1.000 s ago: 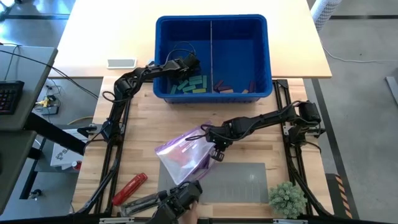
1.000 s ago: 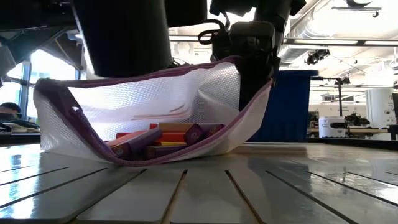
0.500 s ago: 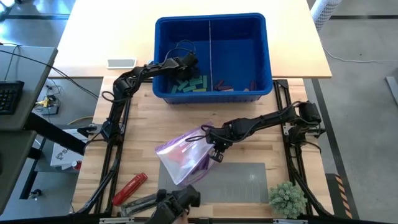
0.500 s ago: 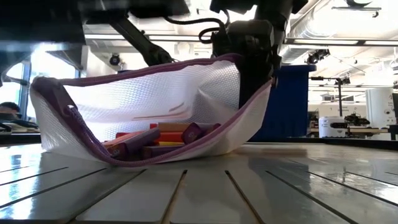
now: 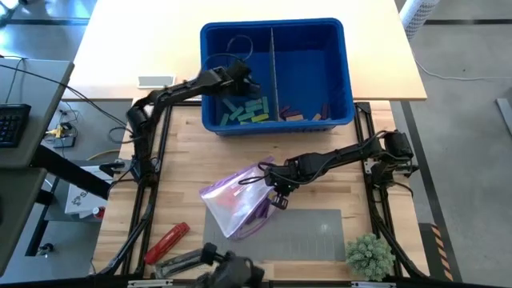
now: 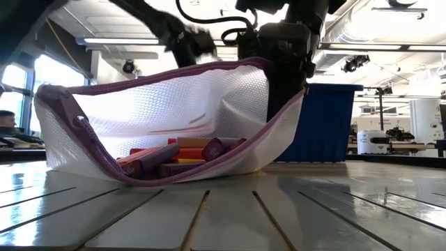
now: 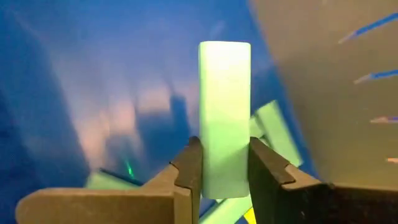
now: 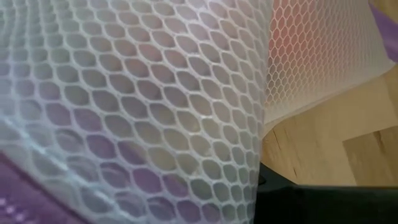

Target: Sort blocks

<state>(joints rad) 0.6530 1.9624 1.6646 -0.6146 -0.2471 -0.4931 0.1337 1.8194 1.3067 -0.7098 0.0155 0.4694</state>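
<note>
My left gripper (image 5: 241,78) is in the left compartment of the blue bin (image 5: 336,48), shut on a pale green block (image 7: 224,112). Under it lie teal and green blocks (image 5: 246,110). Purple and tan blocks (image 5: 300,114) lie in the right compartment. A white mesh bag (image 5: 234,200) with a purple rim rests on the table by its underside, with its mouth facing the near edge. It holds purple, tan and red blocks (image 6: 180,157). My right gripper (image 5: 277,190) is shut on the bag. My left gripper pinches the green block between its two fingers (image 7: 188,168), on the two long sides near its near end (image 7: 222,177). The block sticks out forward past the fingertips and hangs clear of the blocks below. My right gripper holds the bag's purple rim (image 6: 261,66) at its upper right from above, pointing down. The mesh (image 8: 155,93) hangs in front of its fingers, and the raised rim keeps the mouth open.
A red tool (image 5: 166,242) lies at the near left, and a grey mat (image 5: 308,236) lies beside the bag. A small green plant (image 5: 370,254) stands at the near right. A dark object (image 5: 220,264) is at the near edge. A white item (image 5: 156,81) lies left of the bin.
My left gripper has risen inside the bin's left compartment and its wrist has rolled. The dark object at the near edge has drawn back toward that edge. The bag and my right gripper have kept still.
</note>
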